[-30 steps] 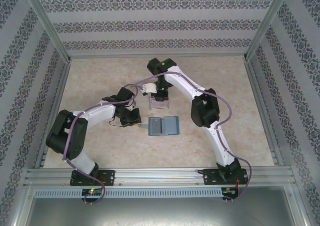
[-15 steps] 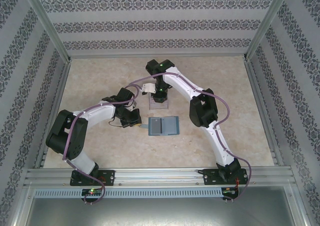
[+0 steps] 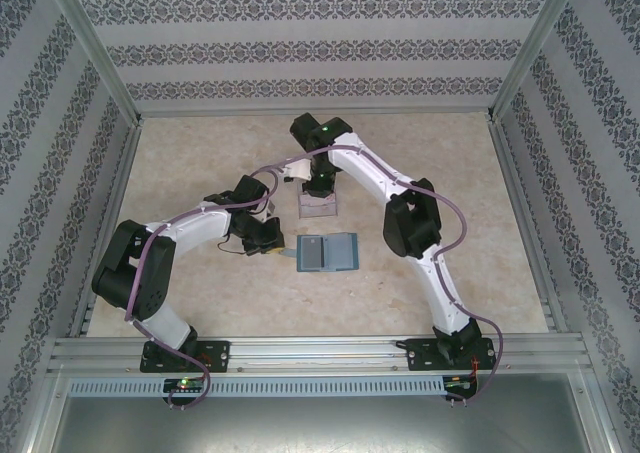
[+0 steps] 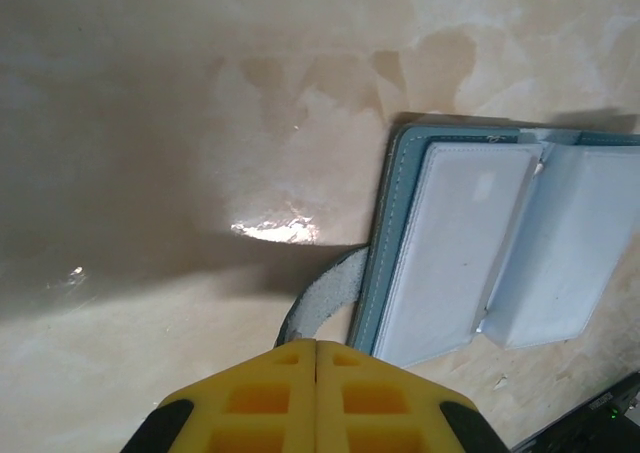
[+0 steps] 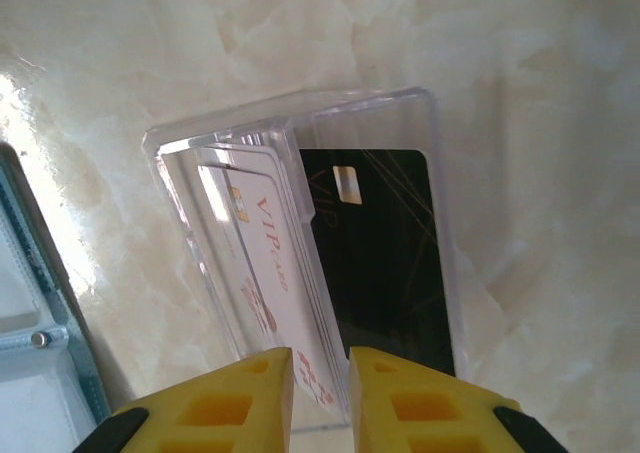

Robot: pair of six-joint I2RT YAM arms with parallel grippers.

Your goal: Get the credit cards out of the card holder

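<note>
Both halves of the card holder [image 3: 328, 254] lie open, long axis left-right.

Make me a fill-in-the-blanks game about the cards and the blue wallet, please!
1. The pale card says ___ in red letters.
2. It and the dark card sit inside a clear plastic ___.
3. The teal card holder lies ___ on the table, not folded.
4. The right gripper above the cards has fingers coloured ___.

Missing words: VIP; tray; open; yellow.
</note>
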